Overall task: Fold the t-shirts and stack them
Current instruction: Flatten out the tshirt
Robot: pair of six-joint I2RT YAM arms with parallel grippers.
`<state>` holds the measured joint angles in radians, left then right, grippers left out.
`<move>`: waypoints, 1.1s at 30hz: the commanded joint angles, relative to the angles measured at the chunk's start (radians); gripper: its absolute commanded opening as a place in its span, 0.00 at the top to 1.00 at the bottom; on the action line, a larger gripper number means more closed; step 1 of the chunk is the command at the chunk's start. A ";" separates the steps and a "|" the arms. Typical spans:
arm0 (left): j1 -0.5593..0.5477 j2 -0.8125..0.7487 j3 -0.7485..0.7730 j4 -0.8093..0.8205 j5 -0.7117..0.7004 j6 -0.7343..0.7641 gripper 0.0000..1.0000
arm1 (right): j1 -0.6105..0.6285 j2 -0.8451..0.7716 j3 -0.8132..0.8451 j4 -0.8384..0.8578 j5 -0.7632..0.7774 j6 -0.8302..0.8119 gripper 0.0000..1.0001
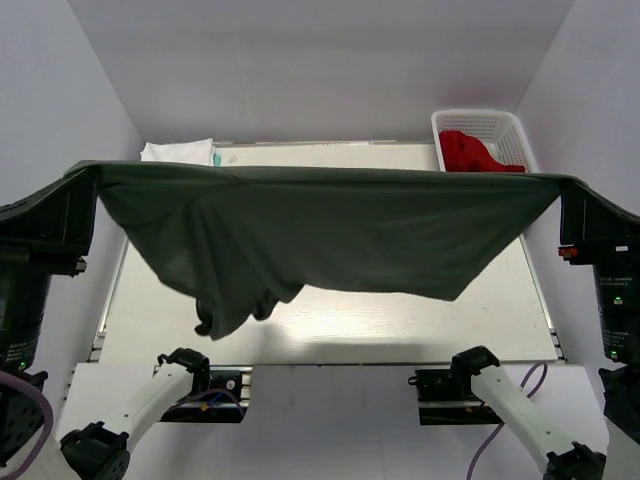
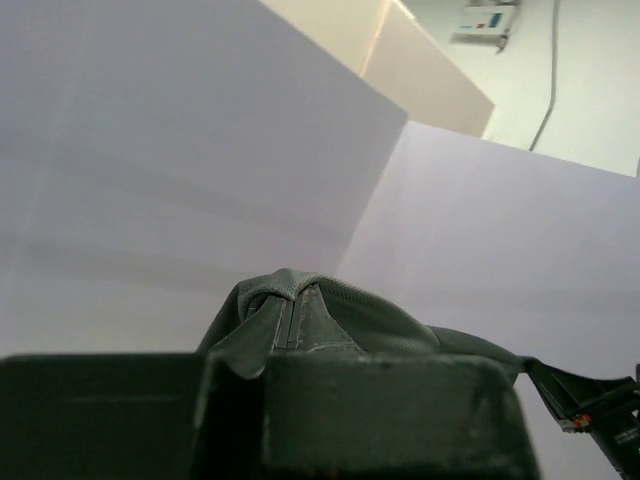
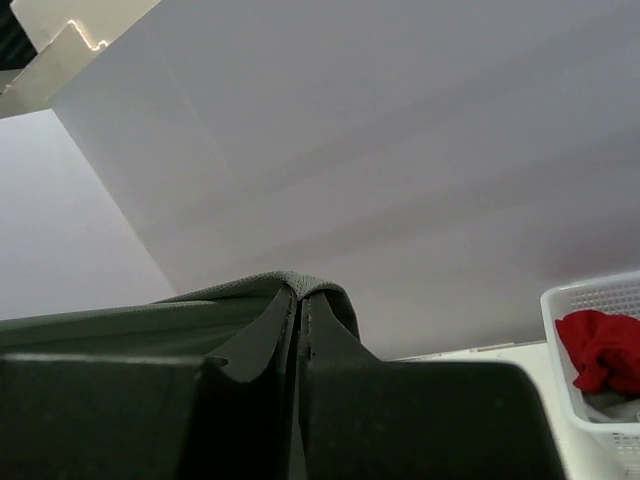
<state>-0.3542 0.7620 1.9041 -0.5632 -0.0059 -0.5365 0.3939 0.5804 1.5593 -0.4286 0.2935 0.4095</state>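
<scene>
The dark grey soft cloth t-shirt [image 1: 330, 230] is one plain colour with a faint green cast and no print; the wrist views show a fine knit texture. The left tool [image 1: 82, 175] and right tool [image 1: 568, 188] are matt black. The white plastic lattice basket [image 1: 512, 128] is patterned with a grid of small holes; the cloth t-shirt [image 1: 468, 150] in it is plain bright red. The folded cloth t-shirt [image 1: 176, 152] is plain white, edged by a sliver of teal cloth [image 1: 216, 158]. The worktop [image 1: 420, 320] is glossy off-white.
</scene>
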 commanded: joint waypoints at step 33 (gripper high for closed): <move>0.101 1.249 -0.106 0.023 -0.332 0.162 0.00 | -0.095 1.142 -0.269 0.335 0.047 0.011 0.10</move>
<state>-0.2493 2.1872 1.8549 -0.5602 -0.3336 -0.3817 0.2909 1.8191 1.3224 -0.1352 0.3954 0.4263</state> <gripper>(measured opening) 0.991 0.901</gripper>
